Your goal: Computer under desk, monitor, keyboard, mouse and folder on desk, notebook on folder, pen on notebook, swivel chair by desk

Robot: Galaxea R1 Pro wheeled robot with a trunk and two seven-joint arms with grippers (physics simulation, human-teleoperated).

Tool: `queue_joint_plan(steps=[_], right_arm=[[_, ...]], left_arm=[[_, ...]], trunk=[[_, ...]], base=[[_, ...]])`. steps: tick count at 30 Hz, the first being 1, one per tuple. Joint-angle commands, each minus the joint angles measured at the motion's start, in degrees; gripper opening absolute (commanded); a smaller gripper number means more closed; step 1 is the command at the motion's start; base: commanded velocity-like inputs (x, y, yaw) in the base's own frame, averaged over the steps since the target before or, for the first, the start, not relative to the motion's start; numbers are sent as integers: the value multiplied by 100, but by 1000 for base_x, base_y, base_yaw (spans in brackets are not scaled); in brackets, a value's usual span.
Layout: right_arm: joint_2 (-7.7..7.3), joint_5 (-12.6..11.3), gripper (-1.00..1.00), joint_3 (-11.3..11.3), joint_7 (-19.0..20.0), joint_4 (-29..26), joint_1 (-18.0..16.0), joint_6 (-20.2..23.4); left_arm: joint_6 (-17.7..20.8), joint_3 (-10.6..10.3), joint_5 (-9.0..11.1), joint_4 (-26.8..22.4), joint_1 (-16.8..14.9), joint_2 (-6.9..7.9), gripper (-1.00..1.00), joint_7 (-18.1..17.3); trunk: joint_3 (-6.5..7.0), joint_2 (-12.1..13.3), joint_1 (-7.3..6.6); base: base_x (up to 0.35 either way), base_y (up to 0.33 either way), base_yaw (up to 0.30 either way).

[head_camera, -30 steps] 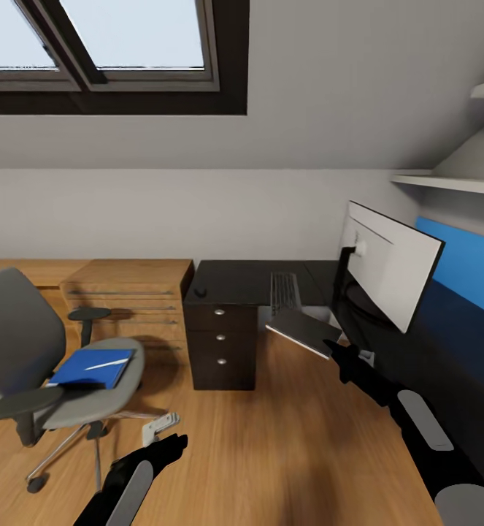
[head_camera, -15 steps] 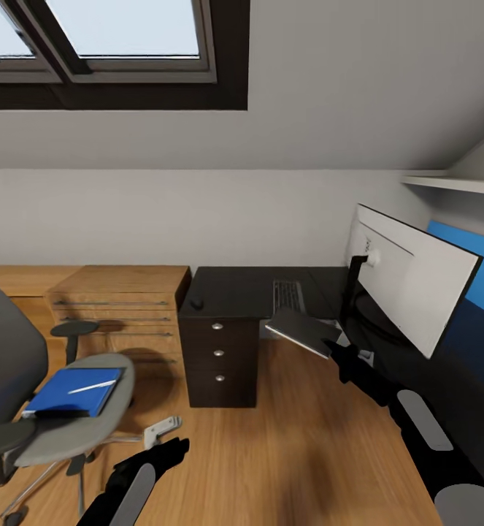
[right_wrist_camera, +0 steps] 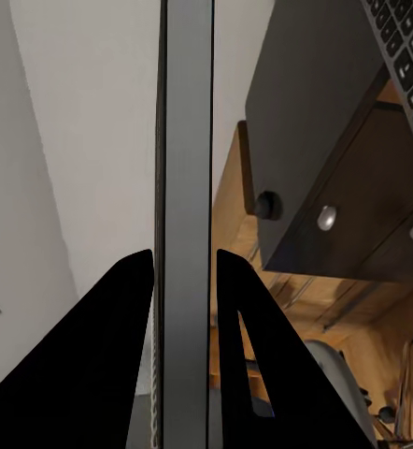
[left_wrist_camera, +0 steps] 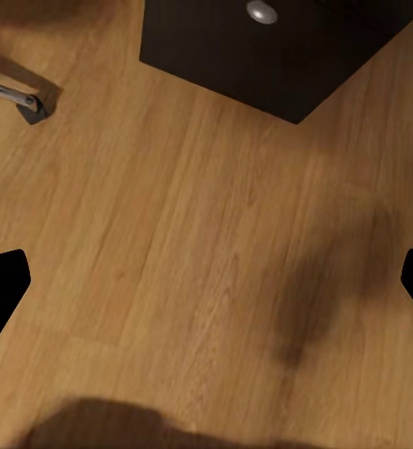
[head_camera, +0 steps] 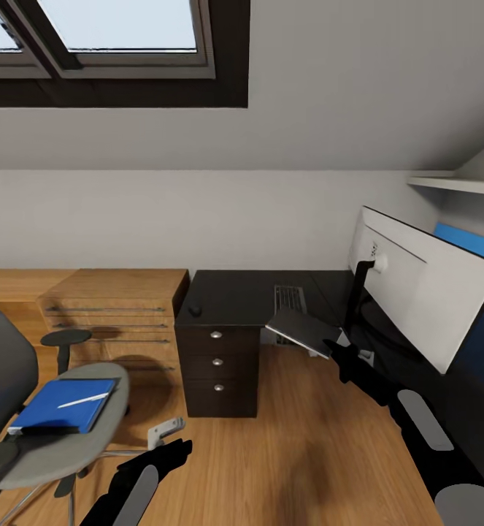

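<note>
Head view, big to small: desk (head_camera: 234,292) against the wall, monitor (head_camera: 424,292) on it at the right, white back facing us. Swivel chair (head_camera: 88,431) stands apart on the left w/ the blue folder (head_camera: 52,409) on its seat. Keyboard (head_camera: 288,297) lies on the desk beside the monitor. Right gripper (head_camera: 340,351) is pinched tight on the notebook (head_camera: 304,330), held at the desk edge. Pen (head_camera: 83,399) lies on the folder. Left gripper (head_camera: 174,451) is spread wide w/ nothing in it, over the floor.

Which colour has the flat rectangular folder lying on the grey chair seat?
Bright blue folder; the head view shows it best.
</note>
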Motion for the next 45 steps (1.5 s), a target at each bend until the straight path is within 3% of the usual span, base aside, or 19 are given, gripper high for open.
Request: queue_joint_plan(steps=[1, 16, 37, 45], right_arm=[[1, 0, -100, -10, 21, 3, -4, 32], [-1, -4, -100, -10, 30, 3, -4, 38], [15, -1, -100, 42, 10, 12, -4, 153], [15, 2, -100, 232, 14, 21, -4, 136]], left_arm=[[6, -10, 60, -8, -4, 2, 100, 59], [7, -36, 59, -8, -3, -2, 100, 77], [5, -39, 62, -8, -3, 0, 100, 62], [5, -53, 60, -8, -4, -5, 100, 60]], trunk=[[12, 38, -22], [281, 639, -352], [406, 639, -352], [465, 639, -352]], base=[[16, 0, 0], [3, 0, 0], [42, 0, 89], [234, 0, 128]])
